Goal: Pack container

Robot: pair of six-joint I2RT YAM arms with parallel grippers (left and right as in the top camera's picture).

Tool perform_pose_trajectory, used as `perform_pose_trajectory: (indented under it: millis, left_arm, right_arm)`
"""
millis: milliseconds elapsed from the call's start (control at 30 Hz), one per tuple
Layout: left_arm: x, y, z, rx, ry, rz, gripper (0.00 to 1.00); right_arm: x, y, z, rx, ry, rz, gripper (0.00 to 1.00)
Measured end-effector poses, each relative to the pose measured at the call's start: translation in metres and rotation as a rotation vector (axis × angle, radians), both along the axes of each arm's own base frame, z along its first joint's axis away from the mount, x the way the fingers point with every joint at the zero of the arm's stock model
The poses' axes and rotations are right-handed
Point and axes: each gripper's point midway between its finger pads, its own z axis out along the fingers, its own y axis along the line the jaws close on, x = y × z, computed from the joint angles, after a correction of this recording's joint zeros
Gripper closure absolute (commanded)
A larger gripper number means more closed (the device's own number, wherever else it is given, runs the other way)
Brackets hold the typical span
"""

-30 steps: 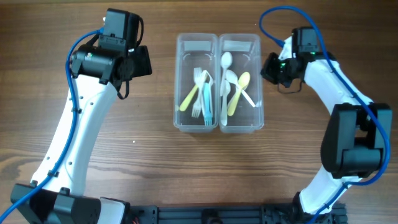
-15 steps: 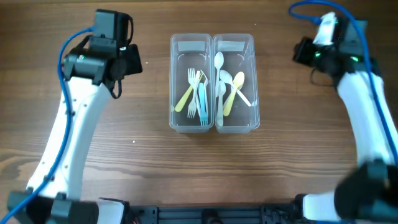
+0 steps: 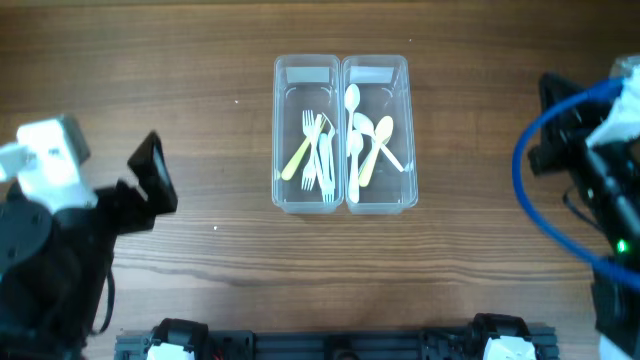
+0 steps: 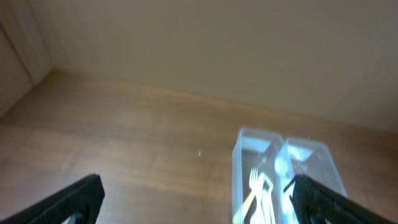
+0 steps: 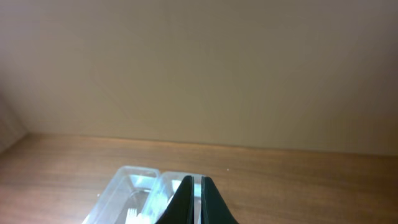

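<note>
Left wrist: left hand [image 4: 196, 190] wide open, seemingly empty.

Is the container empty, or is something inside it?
Not empty. The container holds plastic forks in one bin and spoons in the other, as the overhead view shows.

1. Pulled back: left arm [image 3: 60, 230], from just left of container [image 3: 306, 72] to well apart from it.
2. Spread wide: left gripper [image 4: 196, 182] jaws.
3. Swung away: right arm [image 3: 600, 170], now far right of container.
</note>
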Motion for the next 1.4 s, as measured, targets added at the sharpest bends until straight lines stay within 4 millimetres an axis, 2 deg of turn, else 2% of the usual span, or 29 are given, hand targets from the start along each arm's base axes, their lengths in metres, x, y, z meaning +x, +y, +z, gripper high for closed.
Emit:
perform_pose_trajectory:
  millis: [33, 67, 167, 567, 733, 833, 967, 1167, 1400]
  left_arm:
    - [-0.006, 0.001, -0.003, 0.002, 0.012, 0.000, 0.00]
    - [-0.012, 0.002, -0.006, 0.005, 0.021, 0.000, 0.00]
    - [-0.015, 0.003, -0.013, 0.011, 0.054, 0.000, 0.00]
    - [-0.016, 0.003, -0.016, 0.013, 0.067, 0.000, 0.00]
    - [-0.016, 0.003, -0.016, 0.013, 0.068, 0.000, 0.00]
    - [-0.016, 0.003, -0.016, 0.013, 0.068, 0.000, 0.00]
    - [-0.016, 0.003, -0.016, 0.013, 0.068, 0.000, 0.00]
    - [-0.016, 0.003, -0.016, 0.013, 0.068, 0.000, 0.00]
    - [-0.016, 0.003, -0.016, 0.013, 0.068, 0.000, 0.00]
  right_arm:
    - [-0.009, 0.001, 0.002, -0.005, -0.007, 0.003, 0.25]
    - [-0.017, 0.003, 0.004, -0.007, -0.018, 0.007, 0.00]
    - [-0.026, 0.005, 0.010, -0.013, -0.043, 0.013, 0.00]
    - [-0.020, 0.004, 0.004, -0.013, -0.018, 0.015, 0.00]
    - [-0.020, 0.004, 0.005, 0.108, 0.010, -0.004, 0.00]
    - [-0.021, 0.003, -0.004, 0.178, 0.063, -0.025, 0.00]
    - [-0.018, -0.011, -0.005, 0.196, 0.064, -0.115, 0.00]
    - [-0.012, -0.033, -0.008, 0.153, 0.061, -0.234, 0.00]
    - [-0.009, -0.029, -0.011, -0.002, 0.051, -0.180, 0.00]
